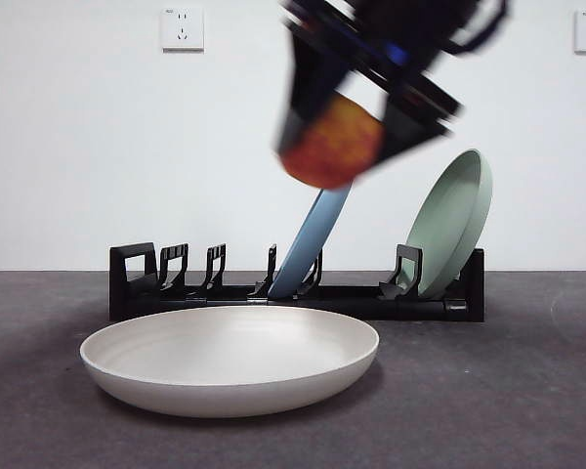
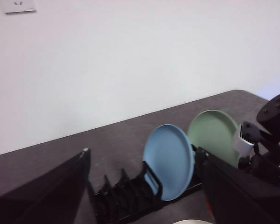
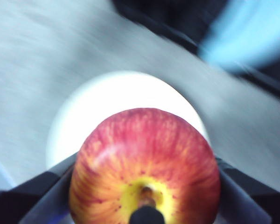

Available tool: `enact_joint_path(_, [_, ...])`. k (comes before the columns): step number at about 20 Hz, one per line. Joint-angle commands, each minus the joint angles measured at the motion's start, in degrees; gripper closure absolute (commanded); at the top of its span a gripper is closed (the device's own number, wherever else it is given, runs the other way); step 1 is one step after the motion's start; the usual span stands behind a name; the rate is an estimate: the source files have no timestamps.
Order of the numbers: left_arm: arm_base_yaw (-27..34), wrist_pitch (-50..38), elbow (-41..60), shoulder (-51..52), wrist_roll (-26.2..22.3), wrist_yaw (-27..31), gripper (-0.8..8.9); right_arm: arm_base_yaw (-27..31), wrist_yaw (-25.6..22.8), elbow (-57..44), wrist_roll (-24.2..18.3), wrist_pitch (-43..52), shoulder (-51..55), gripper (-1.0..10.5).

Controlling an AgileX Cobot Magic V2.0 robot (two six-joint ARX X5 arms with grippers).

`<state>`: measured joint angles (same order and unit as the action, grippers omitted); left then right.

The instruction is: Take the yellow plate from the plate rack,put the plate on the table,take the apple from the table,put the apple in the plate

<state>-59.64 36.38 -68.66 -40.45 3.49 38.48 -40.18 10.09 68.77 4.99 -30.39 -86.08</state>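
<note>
The yellow plate (image 1: 230, 359) lies flat on the table (image 1: 527, 391) in front of the plate rack (image 1: 293, 293). My right gripper (image 1: 344, 137) is shut on the apple (image 1: 332, 145) and holds it high in the air, above the plate's right side. In the right wrist view the apple (image 3: 144, 168) sits between the jaws with the plate (image 3: 116, 98) below it, blurred. My left gripper (image 2: 144, 205) is open and empty, raised in front of the rack (image 2: 126, 200). The right arm (image 2: 270, 140) shows at that view's edge.
A blue plate (image 1: 308, 244) stands tilted in the rack's middle and a pale green plate (image 1: 454, 220) leans at its right end; both show in the left wrist view (image 2: 170, 161) (image 2: 214, 135). A white wall with sockets (image 1: 182, 29) rises behind the table.
</note>
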Motion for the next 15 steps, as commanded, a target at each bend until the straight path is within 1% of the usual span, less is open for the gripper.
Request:
enact_joint_path(1, [0.13, -0.11, 0.13, 0.09, -1.31, 0.50, 4.36, -2.95, 0.02, 3.93, 0.55, -0.17, -4.63, 9.6])
enact_joint_path(3, [0.13, -0.02, 0.13, 0.09, -2.40, 0.79, 4.36, -5.29, -0.35, 6.69, 0.50, -0.63, -9.25, 9.6])
enact_joint_path(5, [0.13, 0.42, 0.13, 0.09, -2.51, 2.01, 4.36, -7.04, -3.19, 8.50, -0.22, -2.36, -14.01, 9.6])
enact_joint_path(8, [0.13, 1.64, 0.13, 0.09, -2.62, 2.03, 4.36, -8.33, -3.43, 8.66, -0.59, -4.72, -20.28, 9.6])
enact_joint_path(11, [0.13, 2.29, 0.13, 0.09, -2.62, 2.03, 4.36, -9.03, -7.52, 8.66, -1.05, -6.14, -24.22, 9.6])
enact_joint_path(13, [0.13, 2.89, 0.13, 0.09, -2.62, 2.01, 4.36, -9.07, -7.45, 8.66, -2.34, -6.16, -25.09, 9.1])
enact_joint_path(15, [0.13, 3.28, 0.13, 0.09, -2.62, 2.01, 4.36, -9.07, -7.43, 8.66, -2.97, -5.86, -25.14, 7.3])
